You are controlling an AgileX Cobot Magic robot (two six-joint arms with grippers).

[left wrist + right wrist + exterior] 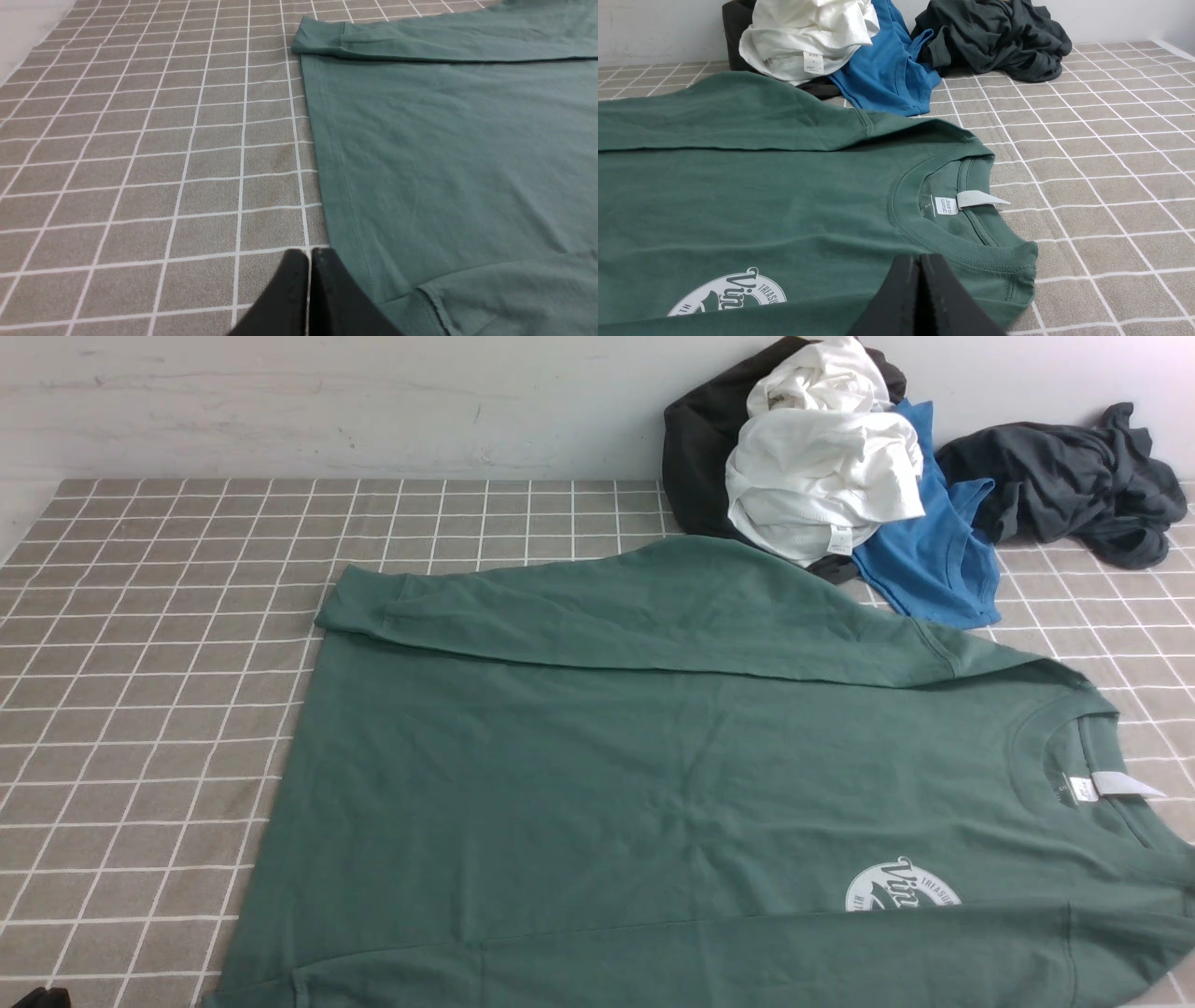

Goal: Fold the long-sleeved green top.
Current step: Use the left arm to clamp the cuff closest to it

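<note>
Front: soft knit green top (597, 784) lies flat, both sleeves folded across it, toward the near right edge of the checked surface (140, 663). Left wrist: left hand (309, 254) clenched empty, just beside the hem. Right wrist: right hand (920, 259) clenched empty, over the shoulder by the ribbed collar.

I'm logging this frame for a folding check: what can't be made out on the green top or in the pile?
- Chest print: wording partly covered by the folded near sleeve, front and right wrist views.
- Neck label: text too small, right wrist view.
- Green top: near edge cut off by the front view's bottom edge.
- Black garment: mostly buried under the white garment, front view.
</note>
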